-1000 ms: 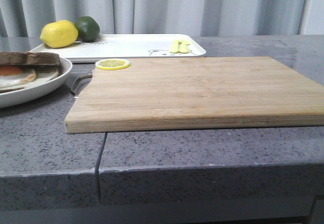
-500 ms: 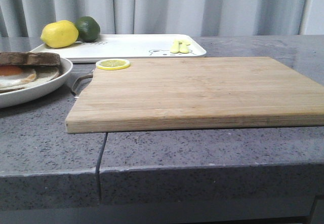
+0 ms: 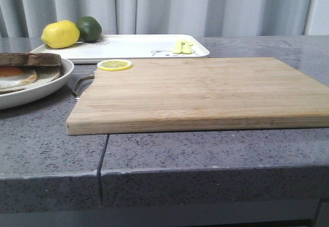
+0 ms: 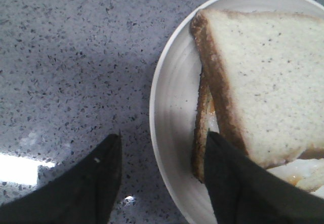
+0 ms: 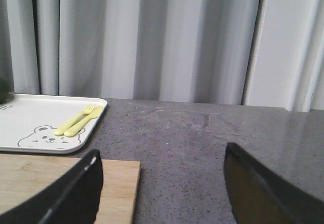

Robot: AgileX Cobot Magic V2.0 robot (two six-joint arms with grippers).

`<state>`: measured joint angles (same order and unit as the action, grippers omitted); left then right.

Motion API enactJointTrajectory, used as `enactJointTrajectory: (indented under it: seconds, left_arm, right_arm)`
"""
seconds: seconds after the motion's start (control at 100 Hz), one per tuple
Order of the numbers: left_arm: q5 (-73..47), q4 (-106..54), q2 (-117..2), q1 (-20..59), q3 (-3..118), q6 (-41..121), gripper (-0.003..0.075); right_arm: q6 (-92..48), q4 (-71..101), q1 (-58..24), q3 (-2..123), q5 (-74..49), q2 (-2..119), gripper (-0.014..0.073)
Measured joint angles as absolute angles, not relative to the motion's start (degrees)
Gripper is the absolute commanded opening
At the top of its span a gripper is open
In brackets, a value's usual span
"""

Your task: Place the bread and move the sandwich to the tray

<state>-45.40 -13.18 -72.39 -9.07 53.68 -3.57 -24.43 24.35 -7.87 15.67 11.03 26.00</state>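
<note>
The left gripper [image 4: 162, 176] is spread open astride the plate [image 4: 174, 127] rim at lower frame; the sandwich [image 4: 263, 77] should be clamped level.

Soft, even light fills all 3 views. A bright glare patch marks the worktop [image 4: 76, 57] beside the left tool [image 4: 162, 181], whose dark fingers [image 4: 96, 188] look blurred; shadows stay faint.

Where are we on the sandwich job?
Done: bread lies over the egg on the plate. In hand: the open left gripper straddles the plate's rim. Left: moving the sandwich to the tray; the right gripper is open, empty.
</note>
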Motion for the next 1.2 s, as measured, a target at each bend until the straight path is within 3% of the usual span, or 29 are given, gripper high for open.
enactJointTrajectory:
  seconds: [0.63, 1.2]
  left_arm:
    - [-42.6, -14.4, -80.5, -9.1, 53.9, -3.5, 0.0348]
    - [-41.8, -14.5, -80.9, -9.1, 53.9, -1.8, 0.0348]
  right_arm:
    - [-24.4, 24.4, -7.9, 15.7, 11.1, 26.0, 0.0508]
    - [-24.4, 24.4, -7.9, 15.7, 11.2, 26.0, 0.0508]
